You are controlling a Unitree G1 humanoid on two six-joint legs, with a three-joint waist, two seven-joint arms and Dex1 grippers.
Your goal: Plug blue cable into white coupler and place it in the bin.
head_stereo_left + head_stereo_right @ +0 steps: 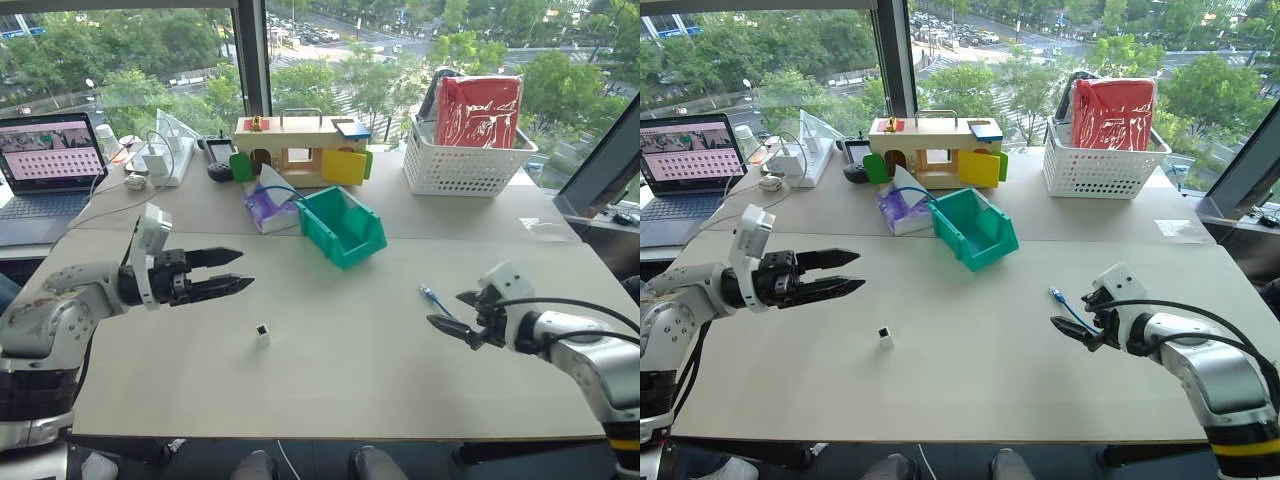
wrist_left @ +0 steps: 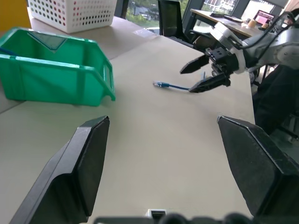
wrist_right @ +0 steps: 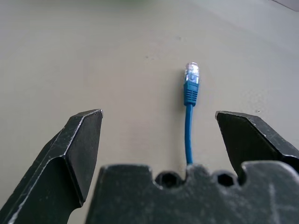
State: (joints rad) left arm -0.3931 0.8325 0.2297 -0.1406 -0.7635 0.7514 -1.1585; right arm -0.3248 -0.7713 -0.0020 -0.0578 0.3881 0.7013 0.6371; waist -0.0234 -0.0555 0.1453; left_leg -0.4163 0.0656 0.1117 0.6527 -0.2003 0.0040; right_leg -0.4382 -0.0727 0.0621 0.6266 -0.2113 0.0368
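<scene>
The left hand (image 1: 238, 272) hovers above the counter (image 1: 350, 350) on the robot's left side, its two black fingers spread apart and holding nothing, pointing toward the middle of the surface. Below and just ahead of it, the white coupler (image 1: 262, 334) stands alone on the bare counter, apart from both hands. The right hand (image 1: 452, 310) hangs low over the counter's right side with its fingers also spread wide and empty. The blue cable (image 3: 188, 121) lies flat on the counter just in front of this hand, its clear plug (image 3: 191, 72) pointing away from the hand, the cord running back between the open fingers; in the right wrist view it sits nearer one finger than the other, and none of the fingers touches it. The bin (image 1: 345, 225) sits farther back near the counter's middle, tilted at an angle, well apart from both the coupler and the cable. Behind it stand a white lattice basket (image 1: 465, 160) and a wooden toy house (image 1: 300, 148).
</scene>
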